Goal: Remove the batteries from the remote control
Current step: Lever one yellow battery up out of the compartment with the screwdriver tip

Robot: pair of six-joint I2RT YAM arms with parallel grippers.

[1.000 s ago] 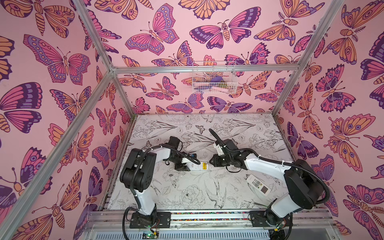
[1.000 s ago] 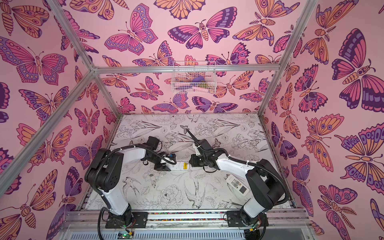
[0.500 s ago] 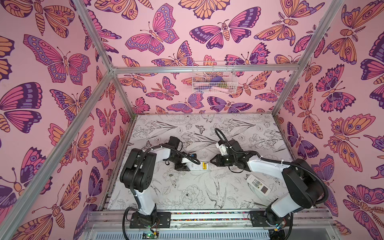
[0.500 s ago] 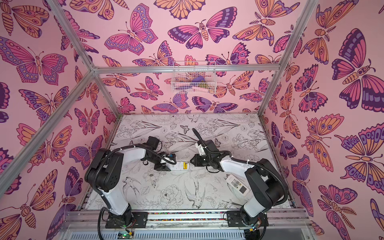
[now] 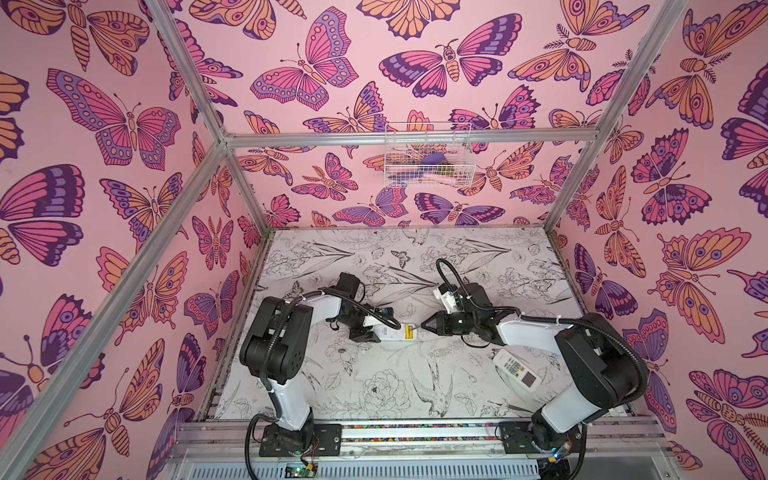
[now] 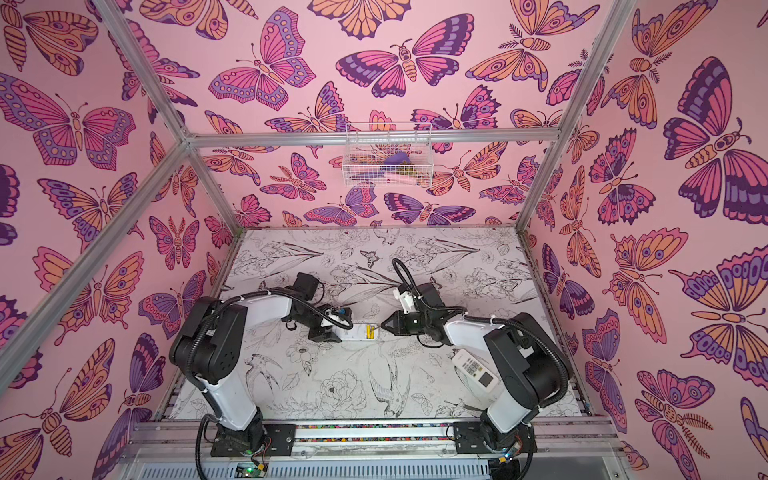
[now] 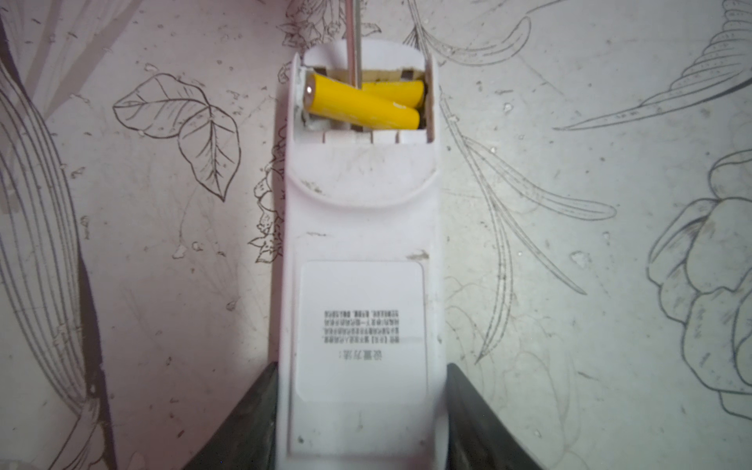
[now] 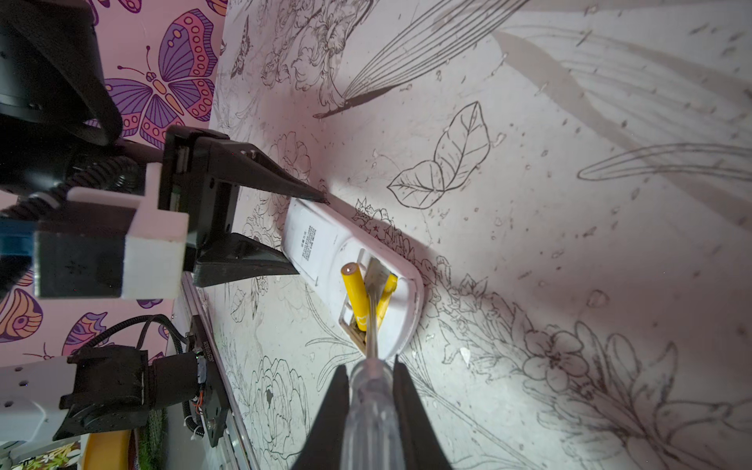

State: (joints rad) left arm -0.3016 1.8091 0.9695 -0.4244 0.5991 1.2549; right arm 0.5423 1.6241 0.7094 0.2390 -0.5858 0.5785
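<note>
A white remote control (image 5: 388, 332) (image 6: 352, 332) lies back-up mid-table with its battery bay open. My left gripper (image 7: 362, 368) (image 8: 309, 234) is shut on the remote's label end, one finger on each long side. Two yellow batteries sit in the bay. One battery (image 7: 362, 108) (image 8: 353, 293) is tipped up and slanted across it, and the second battery (image 7: 392, 91) (image 8: 385, 299) lies deeper behind. My right gripper (image 8: 369, 364) (image 5: 426, 325) is shut on a clear-handled screwdriver (image 8: 368, 407). Its metal shaft (image 7: 354, 40) reaches into the bay between the two batteries.
A second white remote (image 5: 517, 370) (image 6: 473, 368) lies face-up beside the right arm's base. A wire basket (image 5: 428, 156) hangs on the back wall. Butterfly-patterned walls close the table in on three sides, with a metal rail along the front.
The right wrist and its cable loop have shifted slightly to the right while the screwdriver tip stays at the bay. The left arm and the remote have not moved.
</note>
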